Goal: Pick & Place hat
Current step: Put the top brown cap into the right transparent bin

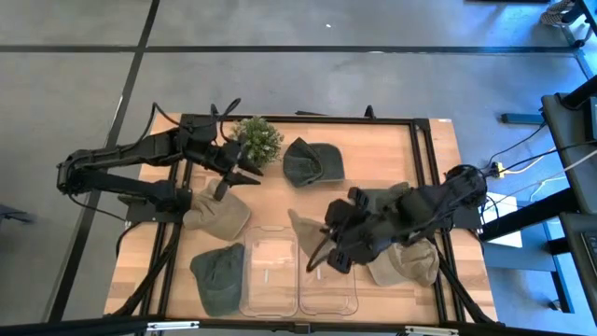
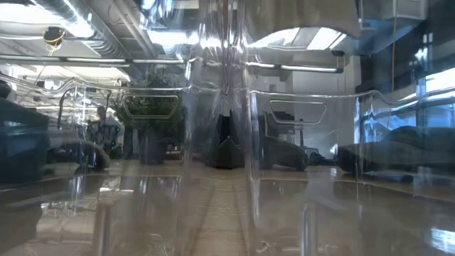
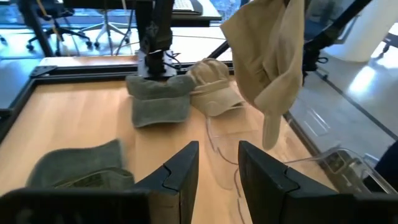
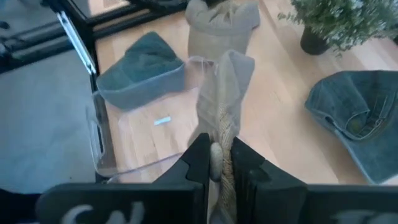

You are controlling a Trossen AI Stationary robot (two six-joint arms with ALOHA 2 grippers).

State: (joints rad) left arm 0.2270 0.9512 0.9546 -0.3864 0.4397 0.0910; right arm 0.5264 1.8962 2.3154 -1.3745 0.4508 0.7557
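Observation:
A beige hat (image 3: 273,62) hangs from my right gripper (image 4: 217,158), which is shut on it above the clear bins (image 1: 298,280) at the table's near edge. In the high view this hat (image 1: 303,227) shows just left of the gripper (image 1: 324,238). My left gripper (image 3: 217,168) stands open and holds nothing. It is at the far left, beside the potted plant (image 1: 256,140). Other hats lie on the table: a dark one (image 1: 312,161), a beige one (image 1: 219,215), a green one (image 1: 216,275), and a beige one (image 1: 406,263) on the right. My right gripper pinches a bunched fold of the beige hat's cloth (image 4: 219,134) between its two fingers. The fingers slant down from the table's right side. The hat hangs slack below them, clear of the table, with its brim (image 3: 268,127) pointing down.
Two clear bins (image 4: 143,124) stand side by side at the near edge, and their walls (image 2: 227,142) fill the low view. A grey-green hat (image 1: 381,199) lies under the right arm. A black frame (image 1: 424,149) runs around the wooden table top.

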